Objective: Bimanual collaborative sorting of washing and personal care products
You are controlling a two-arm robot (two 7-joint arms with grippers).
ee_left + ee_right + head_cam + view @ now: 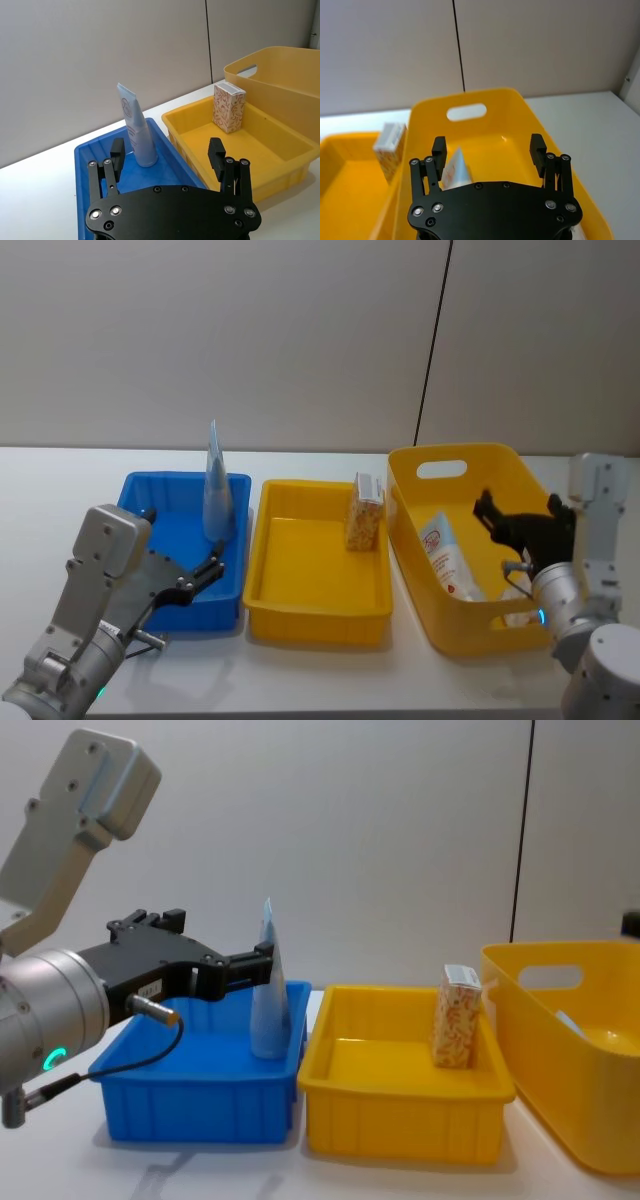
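The left gripper (pixel 169 153) hangs with jaws spread and empty; just beyond them 1 pale blue tube (pixel 137 131) stands upright in the blue bin (pixel 92 147). The right gripper (pixel 489 148), jaws spread too, hovers above the red-logo tube (pixel 455 166) lying in the yellow basket (pixel 520 107). An orange-speckled carton (pixel 364 514) stands in the yellow tray (pixel 300 605).

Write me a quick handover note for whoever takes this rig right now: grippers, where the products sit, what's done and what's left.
Left gripper: open, empty, hovering over the blue bin, just short of the upright pale blue tube standing in it.
Right gripper: open, empty, above the tall yellow basket.
Orange-speckled carton: upright in the yellow tray, far right corner.
Tube with red logo: lying in the basket.
Done: tube and carton each sit in a bin.
Left: likely empty the basket, starting with the red-logo tube.
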